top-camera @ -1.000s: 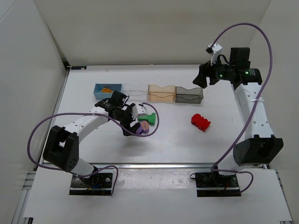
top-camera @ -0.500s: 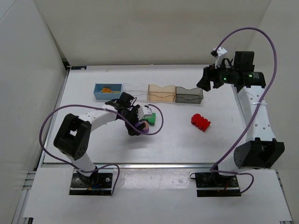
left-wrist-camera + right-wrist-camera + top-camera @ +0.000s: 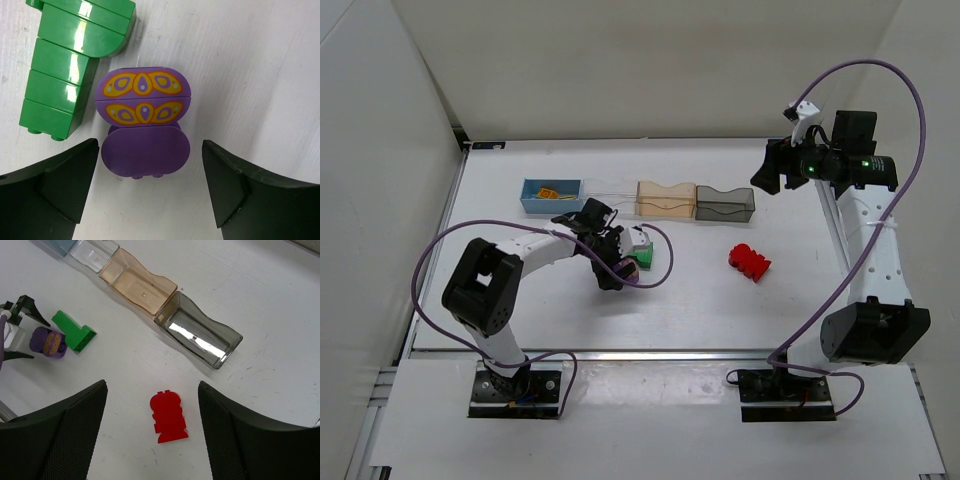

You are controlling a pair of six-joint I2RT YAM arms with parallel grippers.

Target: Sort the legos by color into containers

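**Purple lego** (image 3: 144, 125): rounded bricks with a yellow-and-orange printed top. It lies flat on the table (image 3: 700, 300), left of centre and on the near side of the box row.

**Green lego** (image 3: 70, 65): just beside the purple one on its far side. Whether they touch cannot be told.

**Left gripper** (image 3: 148, 167): fingers apart, flanking the purple piece, neither touching it.

**Right gripper** (image 3: 151, 387): fingers apart, holding nothing. It is raised at far right, well apart from the red lego (image 3: 169, 416).

**Blue container** (image 3: 572, 186): holds the yellow lego (image 3: 549, 192).

**Clear container** (image 3: 610, 195), **pale orange container** (image 3: 666, 199), **smoky grey container** (image 3: 725, 203): these continue the row rightward.

**Handling:** lower squarely and close on the purple piece alone. Keep the finger nearest the green piece off it, and lift straight before carrying.
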